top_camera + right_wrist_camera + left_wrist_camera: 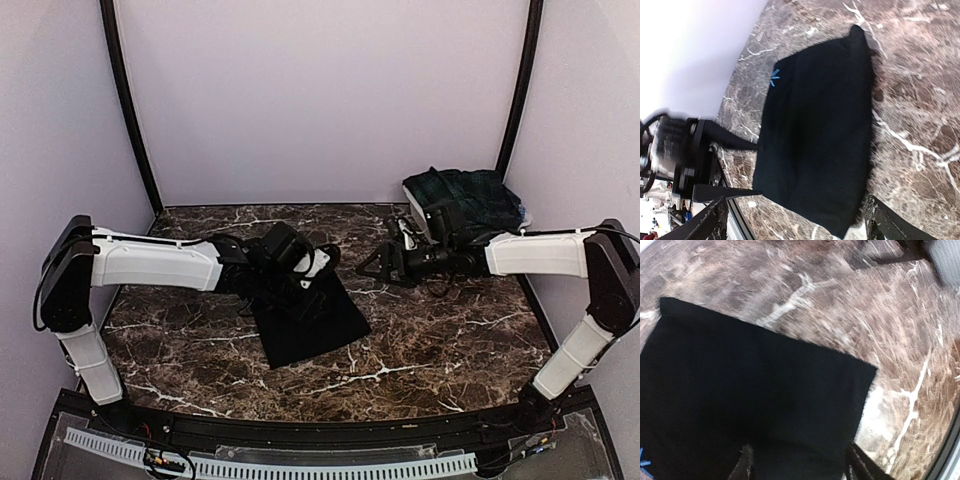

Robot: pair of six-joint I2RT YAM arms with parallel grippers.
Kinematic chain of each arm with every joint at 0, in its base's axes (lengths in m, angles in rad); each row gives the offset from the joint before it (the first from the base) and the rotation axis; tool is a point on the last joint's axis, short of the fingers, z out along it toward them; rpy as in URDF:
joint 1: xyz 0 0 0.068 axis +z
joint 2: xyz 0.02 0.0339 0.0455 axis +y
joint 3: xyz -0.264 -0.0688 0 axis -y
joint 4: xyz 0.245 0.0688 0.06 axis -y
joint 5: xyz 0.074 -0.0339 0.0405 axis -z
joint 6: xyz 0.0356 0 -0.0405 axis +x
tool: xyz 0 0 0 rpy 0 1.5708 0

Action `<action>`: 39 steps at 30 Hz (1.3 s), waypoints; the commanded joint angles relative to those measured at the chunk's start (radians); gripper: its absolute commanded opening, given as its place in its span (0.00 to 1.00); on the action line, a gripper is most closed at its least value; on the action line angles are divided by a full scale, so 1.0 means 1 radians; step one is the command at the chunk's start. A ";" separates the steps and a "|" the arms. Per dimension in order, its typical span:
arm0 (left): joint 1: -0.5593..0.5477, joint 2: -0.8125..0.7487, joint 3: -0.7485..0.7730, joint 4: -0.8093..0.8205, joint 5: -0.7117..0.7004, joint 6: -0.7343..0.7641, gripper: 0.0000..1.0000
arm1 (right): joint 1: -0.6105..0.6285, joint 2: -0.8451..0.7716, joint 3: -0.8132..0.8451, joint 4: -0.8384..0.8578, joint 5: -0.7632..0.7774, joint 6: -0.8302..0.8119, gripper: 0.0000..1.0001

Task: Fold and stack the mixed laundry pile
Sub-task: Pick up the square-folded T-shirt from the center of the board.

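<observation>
The left gripper [799, 462] sits low over the black cloth [305, 315]. Its fingers [746, 466] stand apart, one on each side of the cloth's near border. I judge this is a stance for pinching that border and lifting it into a fold. Whether any cloth is caught yet, I cannot tell.

The cloth lies flat and square-ish on the marble table [450, 340], running out ahead of the left fingers. A small blue stitch mark [775, 77] sits near one edge. Flat and spread like this, it looks ready for folding.

The right gripper [796, 210] hangs just off the cloth's far side, facing the left one. Its fingers [887, 224] are spread wide with nothing between them. It is probably waiting to take the opposite edge or steady the cloth.

Behind the right fingers, against the back corner, the tartan skirt [465, 192] lies bunched in a heap. It is well apart from both grippers and not yet folded.

The white slatted strip [300, 466] runs along the near edge behind both arms.
</observation>
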 commanded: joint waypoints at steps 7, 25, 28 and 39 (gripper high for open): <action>-0.132 0.128 0.062 0.002 -0.031 0.151 0.37 | -0.064 0.029 -0.034 -0.040 -0.033 -0.066 0.90; -0.173 0.400 0.177 -0.032 -0.087 0.162 0.37 | -0.139 0.005 -0.071 -0.072 -0.033 -0.092 0.91; -0.186 0.386 0.157 -0.051 -0.104 0.158 0.36 | -0.146 0.007 -0.078 -0.071 -0.036 -0.095 0.91; -0.234 0.321 0.085 -0.088 -0.049 0.225 0.47 | -0.146 0.011 -0.077 -0.082 -0.051 -0.105 0.91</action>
